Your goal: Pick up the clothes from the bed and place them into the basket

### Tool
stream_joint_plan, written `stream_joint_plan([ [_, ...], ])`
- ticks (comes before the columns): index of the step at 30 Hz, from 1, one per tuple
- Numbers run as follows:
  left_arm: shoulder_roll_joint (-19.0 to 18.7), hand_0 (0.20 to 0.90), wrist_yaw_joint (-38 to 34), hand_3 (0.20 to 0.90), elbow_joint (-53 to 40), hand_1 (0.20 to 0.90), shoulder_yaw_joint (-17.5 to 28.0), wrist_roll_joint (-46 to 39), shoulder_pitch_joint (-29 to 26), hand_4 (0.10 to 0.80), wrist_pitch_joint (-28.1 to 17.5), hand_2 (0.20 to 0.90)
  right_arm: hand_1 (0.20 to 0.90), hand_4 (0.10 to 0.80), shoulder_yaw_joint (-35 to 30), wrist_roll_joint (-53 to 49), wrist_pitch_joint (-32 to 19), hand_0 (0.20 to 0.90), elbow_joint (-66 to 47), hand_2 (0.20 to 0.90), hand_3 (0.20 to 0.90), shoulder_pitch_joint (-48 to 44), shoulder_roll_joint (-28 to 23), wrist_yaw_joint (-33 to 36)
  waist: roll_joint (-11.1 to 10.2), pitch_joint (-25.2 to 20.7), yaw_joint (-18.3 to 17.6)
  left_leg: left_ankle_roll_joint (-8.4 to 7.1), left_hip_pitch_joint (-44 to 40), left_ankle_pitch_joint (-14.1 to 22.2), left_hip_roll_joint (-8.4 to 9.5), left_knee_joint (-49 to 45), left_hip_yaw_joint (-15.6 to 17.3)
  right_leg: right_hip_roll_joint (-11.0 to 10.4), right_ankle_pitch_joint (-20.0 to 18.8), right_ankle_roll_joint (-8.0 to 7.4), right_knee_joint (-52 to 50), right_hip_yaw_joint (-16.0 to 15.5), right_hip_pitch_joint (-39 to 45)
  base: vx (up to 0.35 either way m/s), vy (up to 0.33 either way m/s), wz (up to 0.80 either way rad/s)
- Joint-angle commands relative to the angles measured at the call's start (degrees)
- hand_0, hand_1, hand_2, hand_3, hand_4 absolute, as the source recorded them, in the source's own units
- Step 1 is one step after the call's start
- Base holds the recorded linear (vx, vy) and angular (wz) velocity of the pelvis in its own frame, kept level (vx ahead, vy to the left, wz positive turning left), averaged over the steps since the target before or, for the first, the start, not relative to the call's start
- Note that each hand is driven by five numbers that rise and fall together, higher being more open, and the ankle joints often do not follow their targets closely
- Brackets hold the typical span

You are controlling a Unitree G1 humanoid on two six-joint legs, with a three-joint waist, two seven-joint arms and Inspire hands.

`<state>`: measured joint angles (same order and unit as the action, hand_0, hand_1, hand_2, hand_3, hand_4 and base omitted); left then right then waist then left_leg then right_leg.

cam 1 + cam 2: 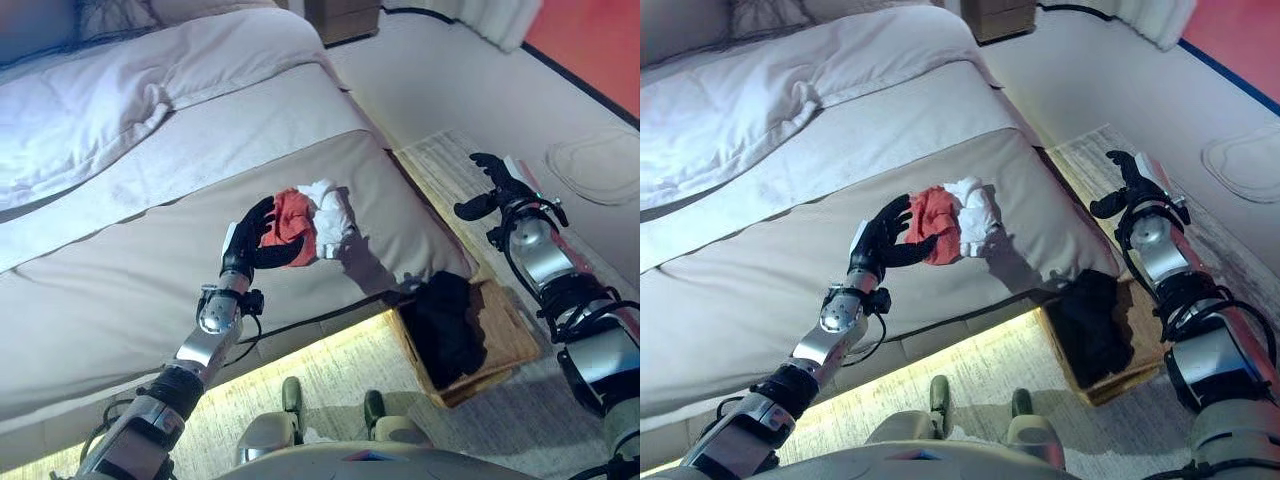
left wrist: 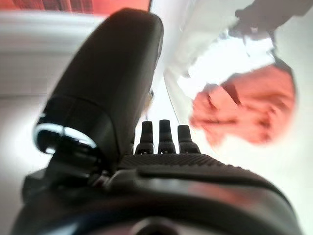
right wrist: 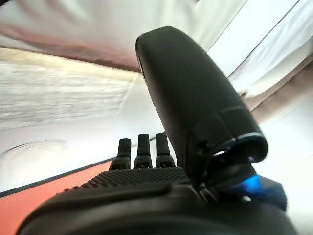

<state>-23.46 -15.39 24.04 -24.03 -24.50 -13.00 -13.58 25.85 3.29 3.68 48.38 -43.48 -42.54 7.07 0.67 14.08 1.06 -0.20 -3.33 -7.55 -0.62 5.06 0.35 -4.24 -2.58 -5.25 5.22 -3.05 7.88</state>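
A bundle of red cloth (image 1: pixel 292 225) and white cloth (image 1: pixel 332 214) shows just past my left hand (image 1: pixel 250 240), on the beige bed (image 1: pixel 150 290). It casts a shadow on the bed to its right and lies on the cover. In the left wrist view the fingers (image 2: pixel 159 137) are straight, and the red cloth (image 2: pixel 247 111) lies beyond them, not gripped. A brown basket (image 1: pixel 505 335) stands on the floor by the bed's corner with a dark garment (image 1: pixel 442 318) in it. My right hand (image 1: pixel 497 187) hangs open in the air above the rug, beyond the basket.
A white duvet (image 1: pixel 90 110) is heaped at the head of the bed. A striped rug (image 1: pixel 450 165) lies beside the bed under the basket. A wooden cabinet (image 1: pixel 345 18) stands at the back, and a round pale mat (image 1: pixel 598 165) lies on the floor at far right.
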Motion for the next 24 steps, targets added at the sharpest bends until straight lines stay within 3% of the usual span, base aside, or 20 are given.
stream_joint_plan([
  [1, -2.6, 0.9, 1.6, 0.9, -1.6, 0.9, 2.4, 2.6, -1.9, 0.8, -4.2, 0.9, 0.9, 0.8, 4.9, -0.2, -3.9, 0.9, 3.0, 0.9, 0.9, -10.8, -3.2, 0.6, -2.9, -3.6, 4.0, -0.08, 2.6, 14.2, 1.01, -12.8, -2.6, -1.4, 7.4, 3.04, -14.3, -5.0, -7.1, 0.013, 0.003, 0.46],
  [8, -5.2, 0.9, 3.8, 0.9, -6.2, 0.9, 2.8, 0.0, -2.4, 0.8, -8.2, 0.9, 0.9, 0.8, 8.6, 2.2, -4.0, 0.9, 6.2, 0.9, 0.9, -17.7, -2.4, 2.2, -0.5, 5.0, 7.9, 0.71, 11.7, 15.9, 4.11, -22.0, -6.3, -3.1, 10.8, 4.69, -22.6, -8.0, -13.3, -0.057, 0.028, 0.44],
  [12, -6.7, 0.9, 4.3, 0.9, -11.9, 0.9, 2.6, -1.2, -2.1, 0.8, -10.4, 0.9, 0.9, 0.8, 11.4, 3.5, -1.3, 0.9, 8.8, 0.9, 0.9, -23.2, -2.2, 3.7, 1.7, 10.4, 10.0, 1.77, 19.8, 17.1, 6.14, -29.5, -7.7, -4.2, 14.0, 6.0, -33.6, -9.0, -21.6, -0.124, 0.044, 0.29],
  [23, -7.5, 0.9, 0.9, 0.9, -18.1, 0.9, 2.0, -4.2, -1.1, 0.8, -11.5, 0.9, 0.9, 0.8, 11.2, 2.0, -0.3, 0.9, 15.7, 0.9, 0.9, -29.4, -3.1, 4.3, 4.6, 15.7, 12.2, 2.51, 33.2, 20.3, 9.27, -44.1, -7.2, -5.7, 18.9, 8.15, -50.0, -9.6, -34.5, -0.053, 0.013, 0.18],
  [24, -7.4, 0.9, 0.6, 0.9, -18.4, 0.9, 2.0, -4.7, -0.7, 0.8, -11.8, 0.9, 0.9, 0.8, 11.4, 1.6, -0.1, 0.9, 16.2, 0.9, 0.9, -29.6, -3.2, 4.5, 4.7, 15.7, 12.4, 2.52, 33.6, 22.0, 9.39, -45.6, -7.1, -5.5, 20.4, 7.88, -51.3, -9.1, -35.0, 0.026, -0.02, 0.11],
])
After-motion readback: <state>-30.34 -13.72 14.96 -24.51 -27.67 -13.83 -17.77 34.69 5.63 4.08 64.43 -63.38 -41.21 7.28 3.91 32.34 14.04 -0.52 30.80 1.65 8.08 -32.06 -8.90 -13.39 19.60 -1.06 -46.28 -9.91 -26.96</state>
